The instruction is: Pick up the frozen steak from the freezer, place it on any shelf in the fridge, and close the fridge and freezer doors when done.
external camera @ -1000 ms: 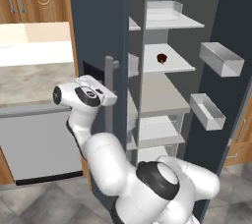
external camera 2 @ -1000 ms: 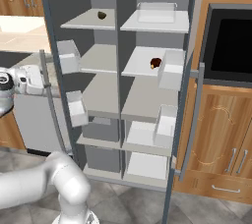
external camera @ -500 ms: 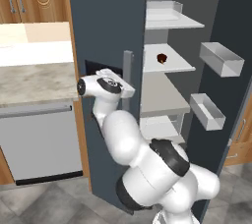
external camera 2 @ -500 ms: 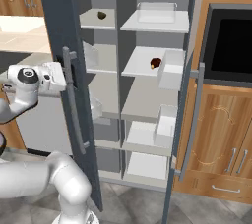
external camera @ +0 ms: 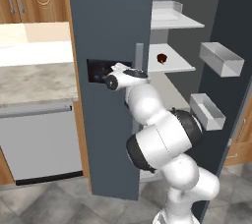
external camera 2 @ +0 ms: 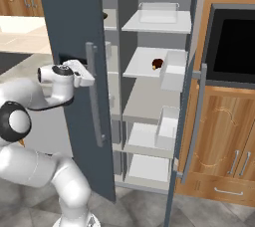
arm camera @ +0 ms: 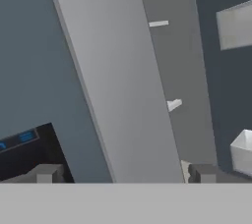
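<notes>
We see the frozen steak lying on a plain white shelf in the fridge, the right half of the tall slate-blue unit, close to a white bin that hangs on the inside of the open fridge door. The shelf above it, the one with the translucent rim, has nothing on it that we can see, and the lower shelves look bare too. In the left base view the same steak shows as a dark lump on the shelf, and two door bins on the right look empty. The freezer door stands partly closed and covers most of the freezer; in the right base view we notice only a thin strip of its inside and a small dark thing at the edge of a high shelf, too hidden to name. The gripper is at the long grey handle of this door, beside the black panel with blue lights. The hand view gives what the base views do not: the two finger tips stand wide apart, with the handle bar running between them, and we cannot tell if they touch it.
</notes>
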{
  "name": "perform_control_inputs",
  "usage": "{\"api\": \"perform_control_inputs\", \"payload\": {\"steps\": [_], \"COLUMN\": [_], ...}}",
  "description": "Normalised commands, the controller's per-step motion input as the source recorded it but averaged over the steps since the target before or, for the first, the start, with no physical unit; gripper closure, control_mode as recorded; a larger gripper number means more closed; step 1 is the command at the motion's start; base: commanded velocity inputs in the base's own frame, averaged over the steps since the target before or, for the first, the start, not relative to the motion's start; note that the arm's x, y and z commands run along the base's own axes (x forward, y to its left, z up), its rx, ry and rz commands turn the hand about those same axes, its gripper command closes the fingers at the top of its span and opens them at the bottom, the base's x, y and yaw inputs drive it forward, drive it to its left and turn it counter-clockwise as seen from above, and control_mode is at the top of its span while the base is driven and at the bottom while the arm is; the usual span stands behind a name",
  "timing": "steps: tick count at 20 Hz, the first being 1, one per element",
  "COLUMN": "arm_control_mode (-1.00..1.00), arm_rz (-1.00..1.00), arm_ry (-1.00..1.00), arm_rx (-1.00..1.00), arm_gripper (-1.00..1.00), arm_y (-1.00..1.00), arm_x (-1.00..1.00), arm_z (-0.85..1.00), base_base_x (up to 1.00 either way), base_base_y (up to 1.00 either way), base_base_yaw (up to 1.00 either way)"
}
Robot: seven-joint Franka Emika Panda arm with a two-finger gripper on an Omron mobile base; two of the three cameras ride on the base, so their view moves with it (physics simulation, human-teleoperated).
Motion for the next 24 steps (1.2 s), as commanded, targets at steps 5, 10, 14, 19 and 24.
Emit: {"api": "perform_control_inputs", "payload": {"steps": [5, 10, 14, 19, 24], "arm_control_mode": [-1.00, -1.00, -1.00, -1.00, -1.00], "arm_rz": [0.07, 0.02, 0.02, 0.03, 0.02], "arm_ry": [0.00, 0.00, 0.00, 0.00, 0.01], "arm_rx": [0.00, 0.00, 0.00, 0.00, 0.00], "arm_gripper": [-1.00, -1.00, -1.00, -1.00, -1.00], "arm_y": [-0.01, 0.00, 0.00, 0.00, 0.00], "arm_x": [0.65, 0.52, 0.60, 0.53, 0.20], "arm_z": [0.00, 0.00, 0.00, 0.00, 0.00], "base_base_x": [0.00, 0.00, 0.00, 0.00, 0.00], "base_base_y": [0.00, 0.00, 0.00, 0.00, 0.00], "base_base_yaw": [0.00, 0.00, 0.00, 0.00, 0.00]}}
